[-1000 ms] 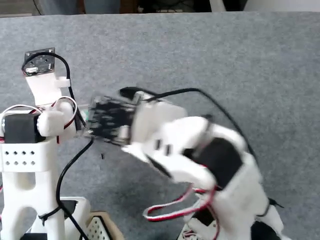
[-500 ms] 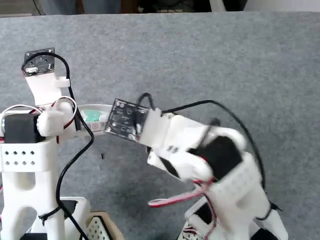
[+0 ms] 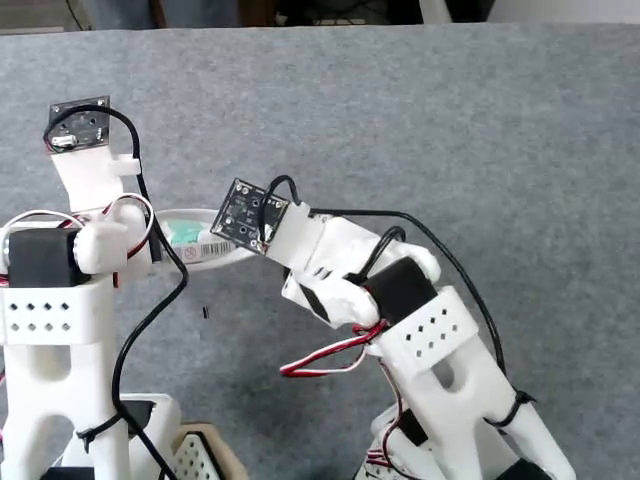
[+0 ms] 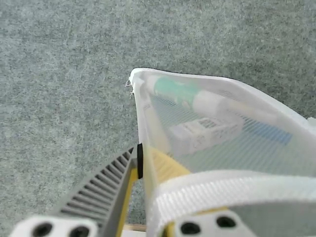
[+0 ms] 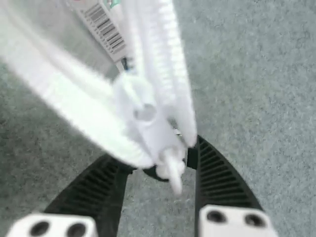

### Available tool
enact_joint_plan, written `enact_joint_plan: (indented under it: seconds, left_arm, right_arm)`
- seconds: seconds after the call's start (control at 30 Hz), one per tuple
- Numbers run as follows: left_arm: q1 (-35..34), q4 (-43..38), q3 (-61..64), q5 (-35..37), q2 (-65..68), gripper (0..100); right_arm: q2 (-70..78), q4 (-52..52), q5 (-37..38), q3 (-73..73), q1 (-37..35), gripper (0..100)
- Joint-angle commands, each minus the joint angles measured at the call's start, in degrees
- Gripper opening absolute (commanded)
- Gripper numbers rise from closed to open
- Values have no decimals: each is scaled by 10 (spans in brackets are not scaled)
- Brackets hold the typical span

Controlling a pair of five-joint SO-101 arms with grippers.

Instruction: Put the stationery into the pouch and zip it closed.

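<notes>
A translucent mesh pouch [image 4: 222,143] hangs tilted above the grey carpet. Inside it lie a green-and-white tube [image 4: 192,96], a white labelled eraser-like block [image 4: 202,133] and something blue. My left gripper [image 4: 148,170] is shut on the pouch's end seam. In the high view the pouch [image 3: 190,240] spans the gap between the two arms. My right gripper [image 5: 165,170] sits at the pouch's other end, partly open around the white zipper pull [image 5: 168,165], with the zipper teeth [image 5: 158,59] running away from it.
Grey carpet [image 3: 450,120] covers the table, with free room at the far side and to the right. The left arm's white base [image 3: 50,330] stands at the near left. A small perforated box [image 3: 195,455] sits at the near edge.
The right arm has drawn its wrist rightward and toward the far side, uncovering the pouch between the arms. The left arm has stayed put.
</notes>
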Motion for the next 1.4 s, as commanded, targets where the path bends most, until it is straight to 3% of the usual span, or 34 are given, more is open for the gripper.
enact_joint_plan:
  seconds: [0.0,0.37,0.57,0.8,1.23,1.37]
  left_arm:
    - [-5,-9,-5,-5,-17,29]
    - [-5,-9,-5,-5,-17,29]
    - [-5,-9,-4,-5,-17,29]
    - [-5,-10,-4,-5,-15,29]
    - [-6,-10,-4,-4,-12,29]
    - [-6,-10,-7,-4,-14,33]
  right_arm:
    - [-3,-31,-21,4,13,184]
    - [-3,-65,-24,4,24,175]
    - [-3,-65,-19,2,24,11]
    - [-7,-58,-19,-4,24,12]
    - [-7,189,-18,-244,19,12]
    - [-4,236,17,-286,3,12]
